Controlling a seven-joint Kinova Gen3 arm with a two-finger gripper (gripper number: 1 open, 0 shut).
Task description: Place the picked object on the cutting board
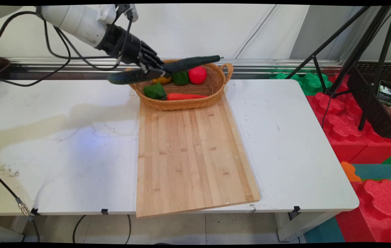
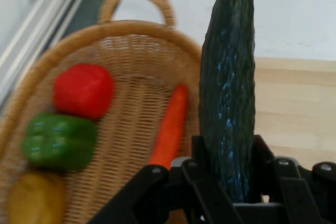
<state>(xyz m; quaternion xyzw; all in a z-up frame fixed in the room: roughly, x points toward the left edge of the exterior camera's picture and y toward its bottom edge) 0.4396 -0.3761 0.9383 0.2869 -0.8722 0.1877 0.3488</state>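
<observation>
One held: cucumber point(image 1: 167, 69), lifted over the basket's point(image 1: 216, 93) left rim.
Fingers: gripper point(image 1: 154, 71) clamped around its middle.
Basket: far edge of the cutting board point(image 1: 188, 151); carrot point(image 1: 185, 96), peppers, possibly a lemon.
Care: keep it level.

Occlusions and cut-offs, both views

Main view: the cucumber point(image 1: 167, 69) crosses in front of the basket point(image 1: 181, 103), hiding part of its far rim; the yellow vegetable point(image 1: 162, 80) shows only partly behind the claw point(image 1: 154, 72); the cucumber's middle is partly masked by the claw's fingers. Hand view: the cucumber's point(image 2: 228, 93) top is cut by the upper edge; the yellow vegetable point(image 2: 31, 198) is cut at the lower left corner; the carrot's point(image 2: 169, 129) lower end is hidden behind the claw's point(image 2: 228, 182) linkage.
</observation>
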